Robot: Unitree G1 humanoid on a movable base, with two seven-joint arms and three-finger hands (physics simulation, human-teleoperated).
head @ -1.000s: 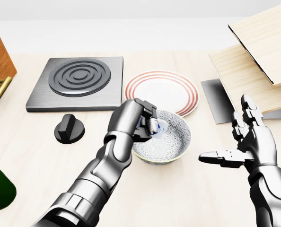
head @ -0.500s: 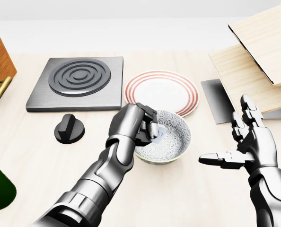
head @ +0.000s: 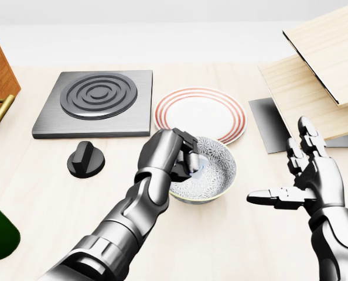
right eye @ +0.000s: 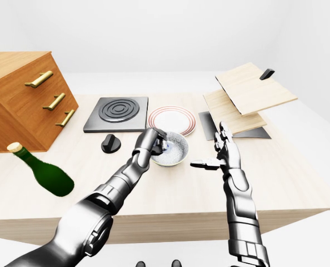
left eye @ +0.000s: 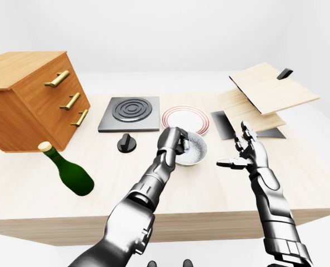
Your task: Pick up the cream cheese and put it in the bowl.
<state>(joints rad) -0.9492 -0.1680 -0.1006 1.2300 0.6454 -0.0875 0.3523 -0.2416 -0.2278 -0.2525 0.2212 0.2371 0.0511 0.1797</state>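
Since a second ago your left hand [head: 177, 155] has sunk lower into the patterned bowl [head: 212, 175], fingers curled shut on the cream cheese [head: 196, 165]. Only a bluish sliver shows; its axis and label can't be read. Your right hand [head: 306, 178] hovers spread open over the surface [head: 250, 246].

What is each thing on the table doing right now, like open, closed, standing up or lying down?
left hand: closed, inside the bowl's rim
cream cheese: mostly hidden by the left hand, down in the bowl
bowl: upright on the table
right hand: open, holding nothing
plate: flat, nothing on it
bottle: standing upright
drawers: all shut
stove knob: loose on the table
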